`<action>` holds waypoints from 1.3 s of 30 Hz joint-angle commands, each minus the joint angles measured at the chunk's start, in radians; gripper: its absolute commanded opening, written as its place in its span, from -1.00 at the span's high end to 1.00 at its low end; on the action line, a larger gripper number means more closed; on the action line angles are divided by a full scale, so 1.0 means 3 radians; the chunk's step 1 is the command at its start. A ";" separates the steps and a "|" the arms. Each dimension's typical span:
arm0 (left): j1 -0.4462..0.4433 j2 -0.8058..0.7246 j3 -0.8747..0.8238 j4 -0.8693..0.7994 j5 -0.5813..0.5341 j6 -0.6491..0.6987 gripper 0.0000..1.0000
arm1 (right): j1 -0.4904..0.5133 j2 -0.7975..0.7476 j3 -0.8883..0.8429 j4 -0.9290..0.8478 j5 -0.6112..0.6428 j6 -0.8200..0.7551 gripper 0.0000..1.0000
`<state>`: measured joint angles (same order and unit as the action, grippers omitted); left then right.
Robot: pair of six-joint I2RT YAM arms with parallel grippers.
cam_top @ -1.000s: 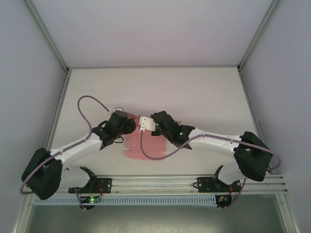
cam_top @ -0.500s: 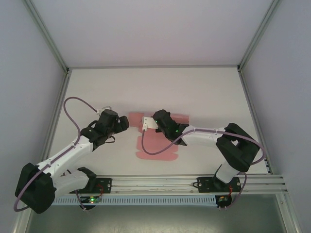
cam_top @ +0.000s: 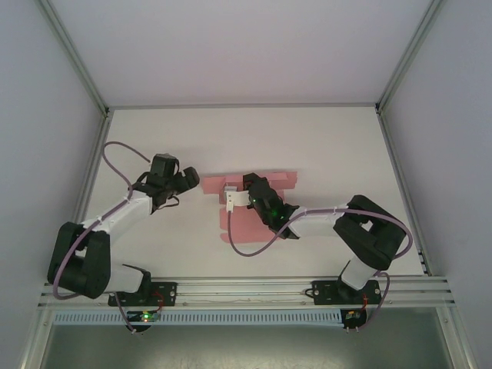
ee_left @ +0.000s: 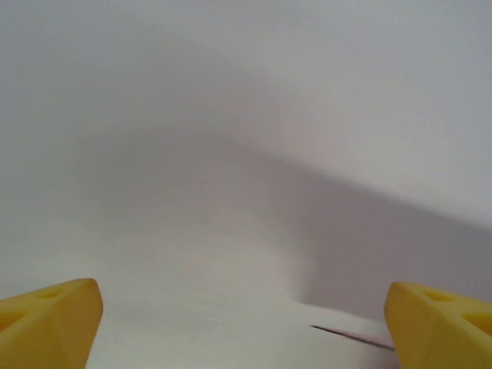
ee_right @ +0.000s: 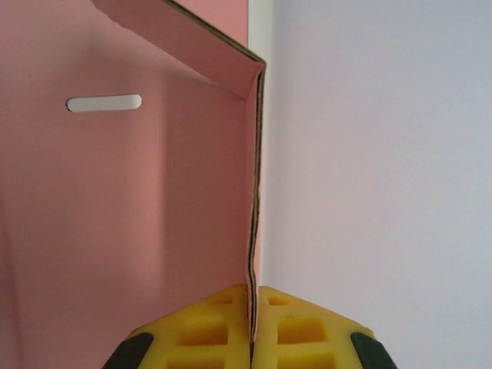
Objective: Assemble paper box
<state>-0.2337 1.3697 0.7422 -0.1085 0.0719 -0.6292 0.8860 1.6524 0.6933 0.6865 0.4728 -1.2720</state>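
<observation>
The pink paper box [cam_top: 244, 224] lies as a partly folded sheet at the table's middle, its flaps reaching out to the left and right. My right gripper [cam_top: 230, 197] is shut on one raised flap of it. The right wrist view has that thin card edge [ee_right: 252, 231] pinched between the yellow fingertips [ee_right: 223, 330], and a small slot [ee_right: 104, 102] in the panel to the left. My left gripper [cam_top: 192, 181] stands open just left of the sheet, apart from it. In the left wrist view its yellow fingertips [ee_left: 50, 323] are wide apart, with a thin sliver of the card's edge [ee_left: 354, 336] low on the right.
The white table [cam_top: 254, 138] is bounded by metal frame posts and grey walls at the back and sides. A metal rail [cam_top: 307, 288] with both arm bases runs along the near edge. Purple cables loop from each arm, one over the sheet.
My left gripper has opened wider and drawn back to the left. The right arm has folded its elbow inward and still holds the flap. More of the sheet now shows.
</observation>
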 commanded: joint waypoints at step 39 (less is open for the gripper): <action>-0.0196 0.0845 0.1197 -0.1182 0.1767 0.2627 0.03 | -0.0138 -0.0063 -0.0054 -0.0270 -0.0342 0.0252 1.00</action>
<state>-0.2825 1.6188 1.0512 -0.3264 0.5716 0.0391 0.8528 1.6619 0.6701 0.6533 0.3901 -1.2255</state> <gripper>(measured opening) 0.483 0.049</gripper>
